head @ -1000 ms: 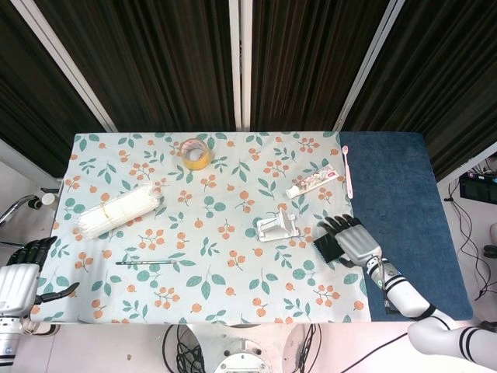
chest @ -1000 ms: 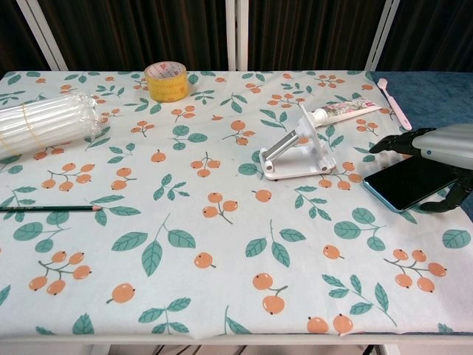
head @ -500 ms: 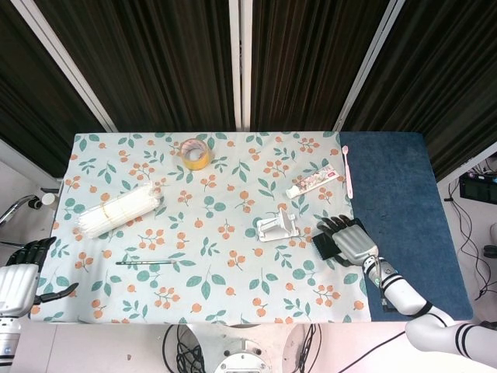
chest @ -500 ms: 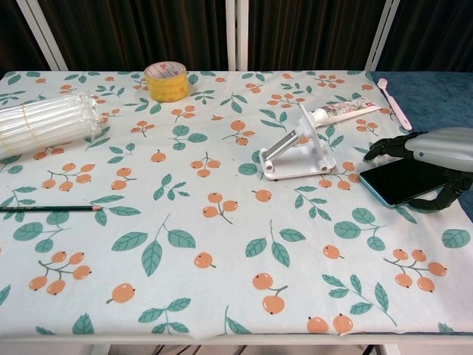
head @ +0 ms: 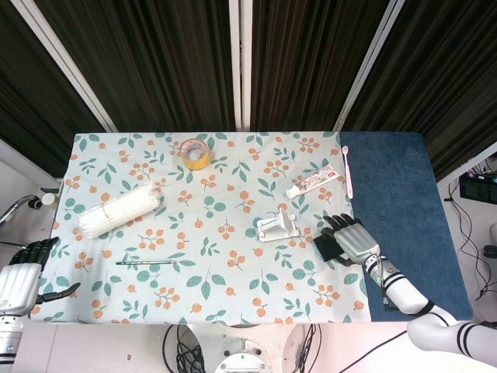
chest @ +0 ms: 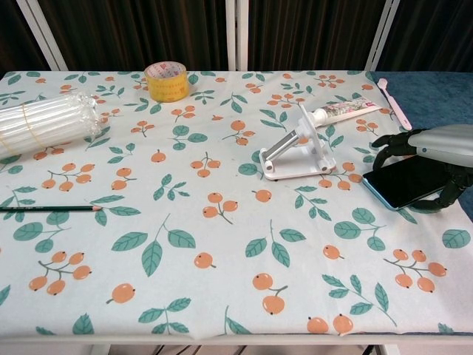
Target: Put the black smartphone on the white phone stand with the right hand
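Far left, the left hand (head: 22, 276) hangs off the counter (chest: 222, 296) edge, fingers loosely apart, holding nothing. On the flowered cloth lie a bundle of white straws (chest: 44, 124) and a pencil (chest: 50, 208), with a roll of yellow tape (chest: 167, 80) near the back. Centre-right stands the white phone stand (chest: 299, 151), nothing on it. Just right of it, the right hand (head: 353, 241) grips the black smartphone (chest: 405, 181), fingers curled over its top edge, phone flat on the cloth.
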Motion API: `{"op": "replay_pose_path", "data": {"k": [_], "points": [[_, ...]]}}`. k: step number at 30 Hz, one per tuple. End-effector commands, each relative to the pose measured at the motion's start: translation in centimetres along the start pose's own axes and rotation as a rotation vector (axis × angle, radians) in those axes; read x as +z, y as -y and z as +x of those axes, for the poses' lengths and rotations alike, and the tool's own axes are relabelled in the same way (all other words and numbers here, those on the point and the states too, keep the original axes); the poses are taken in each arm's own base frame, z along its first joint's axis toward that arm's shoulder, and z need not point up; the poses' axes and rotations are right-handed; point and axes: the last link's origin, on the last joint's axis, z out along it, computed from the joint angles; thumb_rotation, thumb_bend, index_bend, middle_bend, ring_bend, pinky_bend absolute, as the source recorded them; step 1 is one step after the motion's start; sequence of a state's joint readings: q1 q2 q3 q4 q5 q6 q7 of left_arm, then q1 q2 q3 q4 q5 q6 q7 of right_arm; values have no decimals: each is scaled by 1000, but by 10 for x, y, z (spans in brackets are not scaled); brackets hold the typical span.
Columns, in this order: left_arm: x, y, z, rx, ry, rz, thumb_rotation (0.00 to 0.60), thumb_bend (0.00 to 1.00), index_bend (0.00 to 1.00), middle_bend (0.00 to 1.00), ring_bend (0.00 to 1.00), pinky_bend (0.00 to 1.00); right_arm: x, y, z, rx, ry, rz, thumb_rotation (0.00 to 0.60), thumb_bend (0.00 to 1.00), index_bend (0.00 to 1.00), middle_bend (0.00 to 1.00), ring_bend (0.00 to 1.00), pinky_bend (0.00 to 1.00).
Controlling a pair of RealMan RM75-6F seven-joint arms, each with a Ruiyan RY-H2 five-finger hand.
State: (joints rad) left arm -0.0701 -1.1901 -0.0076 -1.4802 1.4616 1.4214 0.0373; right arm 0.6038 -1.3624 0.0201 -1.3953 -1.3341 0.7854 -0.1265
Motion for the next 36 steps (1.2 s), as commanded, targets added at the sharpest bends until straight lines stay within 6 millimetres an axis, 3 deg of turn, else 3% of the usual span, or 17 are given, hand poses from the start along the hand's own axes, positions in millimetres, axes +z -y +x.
{"op": "replay_pose_path", "data": {"k": [1, 6, 21, 29, 36], "points": [[0, 0, 0, 1, 3, 1, 319, 61, 101, 134, 124, 214, 0, 0, 0, 21, 2, 7, 600, 177, 369, 0, 0, 0], [0, 0, -1, -1, 6, 3, 318, 61, 102, 134, 125, 214, 0, 0, 1, 50, -10, 22, 600, 182, 401, 6, 0, 0], [0, 1, -3, -4, 10, 8, 321, 61, 102, 130, 125, 215, -2, -6, 0, 113, -78, 52, 600, 208, 465, 331, 7, 0], [0, 1, -4, -5, 19, 12, 319, 61, 101, 121, 125, 216, -4, -10, 0, 148, -108, 61, 600, 278, 467, 344, 219, 0], [0, 0, -3, -6, 17, 11, 324, 61, 101, 115, 125, 216, -5, -14, 0, 167, -120, 63, 600, 296, 467, 340, 263, 0]]}}
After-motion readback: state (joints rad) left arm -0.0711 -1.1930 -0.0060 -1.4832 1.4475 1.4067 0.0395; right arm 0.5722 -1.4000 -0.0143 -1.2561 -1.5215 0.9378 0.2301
